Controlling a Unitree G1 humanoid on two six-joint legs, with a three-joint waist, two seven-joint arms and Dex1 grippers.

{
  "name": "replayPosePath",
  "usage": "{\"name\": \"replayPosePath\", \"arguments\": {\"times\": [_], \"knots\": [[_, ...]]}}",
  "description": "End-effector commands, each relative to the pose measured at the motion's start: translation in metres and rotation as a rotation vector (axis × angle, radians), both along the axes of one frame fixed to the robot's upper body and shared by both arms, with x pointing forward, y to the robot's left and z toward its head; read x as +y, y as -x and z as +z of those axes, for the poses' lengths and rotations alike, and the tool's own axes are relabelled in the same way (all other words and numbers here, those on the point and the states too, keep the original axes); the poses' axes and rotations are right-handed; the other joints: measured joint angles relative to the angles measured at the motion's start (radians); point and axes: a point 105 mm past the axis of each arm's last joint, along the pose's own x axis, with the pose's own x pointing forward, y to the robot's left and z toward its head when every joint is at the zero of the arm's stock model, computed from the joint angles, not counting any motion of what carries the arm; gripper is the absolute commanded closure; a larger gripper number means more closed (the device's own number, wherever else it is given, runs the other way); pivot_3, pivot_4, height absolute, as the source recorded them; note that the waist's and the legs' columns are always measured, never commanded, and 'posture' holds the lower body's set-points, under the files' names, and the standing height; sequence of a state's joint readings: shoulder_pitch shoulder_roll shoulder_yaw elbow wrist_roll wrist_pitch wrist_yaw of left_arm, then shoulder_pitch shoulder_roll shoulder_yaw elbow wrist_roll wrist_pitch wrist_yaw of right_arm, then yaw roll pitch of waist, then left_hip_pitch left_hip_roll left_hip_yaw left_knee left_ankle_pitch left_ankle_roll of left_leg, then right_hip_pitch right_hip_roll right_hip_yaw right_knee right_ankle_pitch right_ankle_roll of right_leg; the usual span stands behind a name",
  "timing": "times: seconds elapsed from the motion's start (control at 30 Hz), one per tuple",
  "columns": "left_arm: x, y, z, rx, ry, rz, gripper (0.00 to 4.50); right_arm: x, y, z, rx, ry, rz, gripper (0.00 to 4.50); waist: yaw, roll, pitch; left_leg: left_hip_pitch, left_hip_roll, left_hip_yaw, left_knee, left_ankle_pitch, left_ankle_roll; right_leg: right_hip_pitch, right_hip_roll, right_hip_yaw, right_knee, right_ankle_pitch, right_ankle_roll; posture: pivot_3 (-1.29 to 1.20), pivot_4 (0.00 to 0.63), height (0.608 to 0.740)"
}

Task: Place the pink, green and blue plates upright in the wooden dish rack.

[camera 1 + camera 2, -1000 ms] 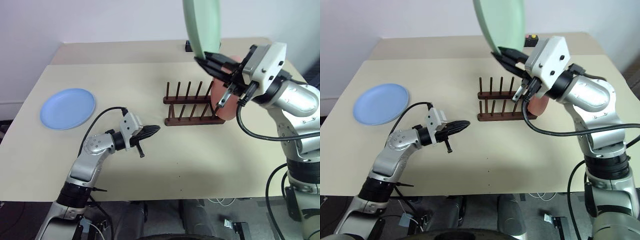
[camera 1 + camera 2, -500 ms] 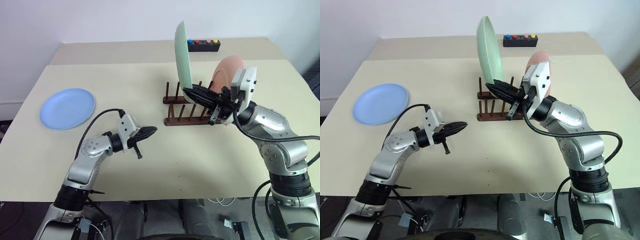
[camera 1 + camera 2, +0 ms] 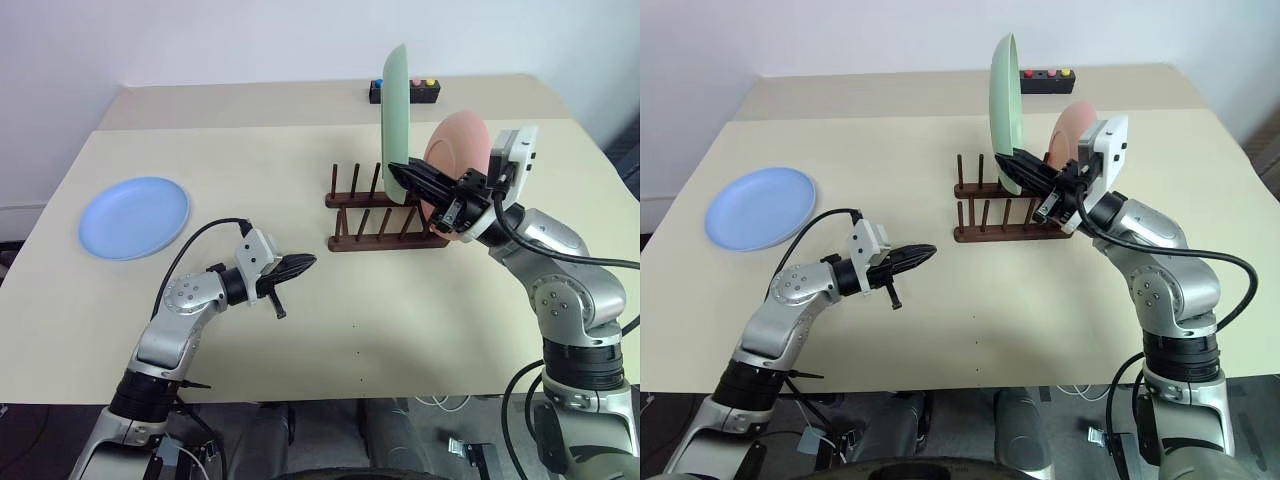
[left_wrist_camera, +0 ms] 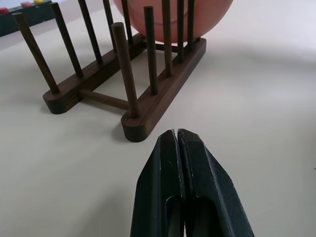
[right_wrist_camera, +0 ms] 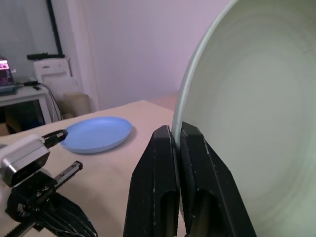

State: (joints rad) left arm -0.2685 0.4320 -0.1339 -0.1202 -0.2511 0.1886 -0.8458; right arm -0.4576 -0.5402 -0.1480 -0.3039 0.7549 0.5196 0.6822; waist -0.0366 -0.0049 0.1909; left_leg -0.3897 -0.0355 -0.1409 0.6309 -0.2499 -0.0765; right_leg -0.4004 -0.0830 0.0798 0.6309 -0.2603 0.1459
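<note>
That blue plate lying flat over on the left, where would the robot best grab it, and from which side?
Probably by the rim. The blue plate lies flat on the table, so only its slightly raised edge offers something to pinch. The left tool, shut and holding nothing, sits nearest, so coming in low at the plate's near right edge looks easiest.

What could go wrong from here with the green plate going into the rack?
1. The right pincer pinches the green plate only at its lower rim, so the tall plate could pivot or slip in that narrow grip.
2. The pink plate already stands in the wooden dish rack right beside it; a tilt may knock it.
3. The plate's bottom edge is over the rack, so it may land on a peg instead of between pegs.
</note>
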Motion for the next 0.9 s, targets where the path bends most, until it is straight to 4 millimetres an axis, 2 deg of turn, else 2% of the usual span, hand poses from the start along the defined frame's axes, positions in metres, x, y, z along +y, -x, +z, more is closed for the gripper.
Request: {"name": "replayPosePath", "arguments": {"times": [0.03, 0.37, 0.63, 0.73, 0.9], "knots": [[-0.003, 0.002, 0.011, -0.039, 0.013, -0.021, 4.50, -0.007, 0.004, 0.009, -0.013, -0.028, 0.009, 4.45, 0.000, 0.000, 0.000, 0.000, 0.000, 0.000, 0.000, 0.000, 0.000, 0.000, 0.000, 0.000, 0.000, 0.000, 0.000, 0.00, 0.150, 0.740], [-0.004, 0.003, 0.012, -0.038, 0.013, -0.024, 4.50, -0.004, 0.009, 0.003, 0.020, -0.014, 0.061, 4.45, -0.001, 0.000, 0.000, 0.000, 0.000, 0.000, 0.000, 0.000, 0.000, 0.000, 0.000, 0.000, 0.000, 0.000, 0.000, 0.00, 0.150, 0.740], [-0.006, 0.006, 0.015, -0.031, 0.027, -0.040, 4.50, -0.008, 0.004, -0.003, 0.065, -0.012, 0.054, 4.45, -0.001, 0.000, 0.000, 0.000, 0.000, 0.000, 0.000, 0.000, 0.000, 0.000, 0.000, 0.000, 0.000, 0.000, 0.000, 0.00, 0.150, 0.740], [-0.006, 0.009, 0.016, -0.024, 0.041, -0.056, 4.50, -0.010, 0.002, -0.004, 0.077, -0.018, 0.048, 3.53, -0.001, 0.000, 0.000, 0.000, 0.000, 0.000, 0.000, 0.000, 0.000, 0.000, 0.000, 0.000, 0.000, 0.000, 0.000, 0.00, 0.150, 0.740], [-0.005, 0.009, 0.014, -0.017, 0.034, -0.055, 4.50, -0.012, 0.002, -0.004, 0.085, -0.029, 0.050, 1.00, -0.001, 0.000, 0.000, 0.000, 0.000, 0.000, 0.000, 0.000, 0.000, 0.000, 0.000, 0.000, 0.000, 0.000, 0.000, 0.00, 0.150, 0.740]]}}
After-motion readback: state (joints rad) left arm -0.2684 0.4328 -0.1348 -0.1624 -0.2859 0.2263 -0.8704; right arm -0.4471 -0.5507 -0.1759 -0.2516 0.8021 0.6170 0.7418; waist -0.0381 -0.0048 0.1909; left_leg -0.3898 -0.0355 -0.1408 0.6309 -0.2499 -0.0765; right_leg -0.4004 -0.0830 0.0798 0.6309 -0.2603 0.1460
